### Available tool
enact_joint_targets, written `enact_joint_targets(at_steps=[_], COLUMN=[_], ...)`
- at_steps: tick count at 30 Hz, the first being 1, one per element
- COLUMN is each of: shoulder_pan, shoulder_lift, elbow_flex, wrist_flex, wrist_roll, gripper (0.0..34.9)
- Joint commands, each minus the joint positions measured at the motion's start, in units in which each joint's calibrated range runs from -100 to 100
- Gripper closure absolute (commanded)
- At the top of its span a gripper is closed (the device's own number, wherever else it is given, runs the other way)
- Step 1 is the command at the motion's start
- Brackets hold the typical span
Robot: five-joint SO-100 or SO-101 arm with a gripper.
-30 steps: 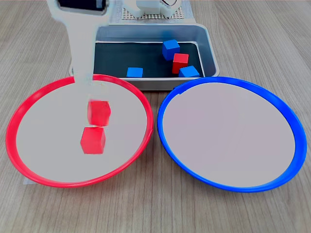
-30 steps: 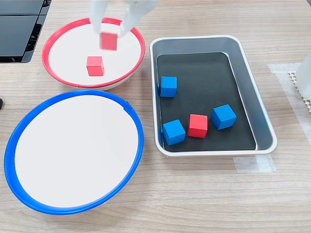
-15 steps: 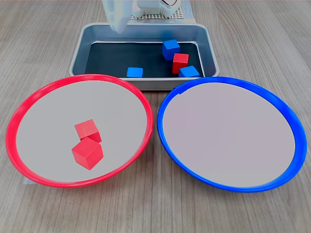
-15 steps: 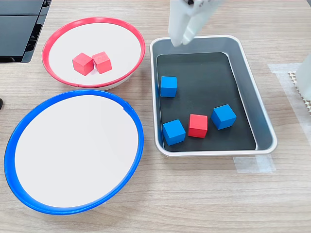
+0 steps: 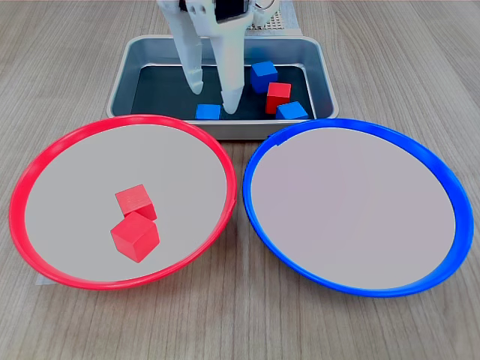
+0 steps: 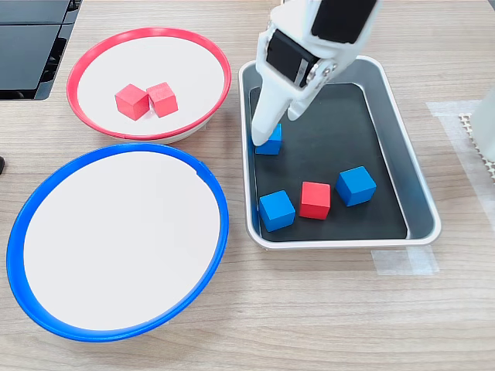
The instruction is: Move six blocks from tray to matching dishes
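The fingers point(image 5: 212, 96) are spread and empty, pointing down into the tray point(image 5: 321, 69) over a blue block point(image 5: 208, 112) at the tray's near wall in the first exterior view; whether they touch it cannot be told. Two more blue blocks point(image 5: 263, 76) point(image 5: 291, 110) and a red block point(image 5: 277, 97) sit toward the first exterior view's right. Two red blocks point(image 5: 135, 202) point(image 5: 134, 237) lie touching in the red dish point(image 5: 45, 157). The blue dish point(image 5: 442, 180) sits just right of it on the bench point(image 5: 405, 45).
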State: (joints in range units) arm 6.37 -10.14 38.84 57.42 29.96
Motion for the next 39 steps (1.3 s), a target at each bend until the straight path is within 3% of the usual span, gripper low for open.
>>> enact_joint_targets(at_steps=[1, 15, 19, 20, 21, 22, 24, 26, 29, 30, 35, 38, 39], shoulder_pan=[0.45, 3.93, 3.65, 3.37, 2.99, 2.15, 0.83, -1.62, -8.58, -11.12, -18.84, -20.63, -20.82], shoulder_lift=[0.46, 4.47, 4.73, 4.73, 4.56, 3.54, 2.77, 2.77, 6.01, 7.97, 24.77, 34.58, 35.77], elbow_flex=[-0.83, 1.63, 4.08, 4.27, 4.36, 3.17, -1.20, -10.12, -29.33, -36.06, -67.29, -74.66, -74.02], wrist_flex=[-0.51, -10.99, -14.05, -13.96, -13.63, -10.33, -3.23, 8.57, 24.75, 26.81, 25.57, 19.30, 17.90], wrist_roll=[4.98, 20.02, 21.34, 21.34, 21.15, 20.12, 17.78, 13.58, 1.66, -3.08, -21.05, -24.42, -24.13], gripper=[17.4, 19.9, 23.2, 25.8, 32.3, 34.6, 34.7, 34.7, 34.8, 34.8, 34.7, 34.1, 31.7])
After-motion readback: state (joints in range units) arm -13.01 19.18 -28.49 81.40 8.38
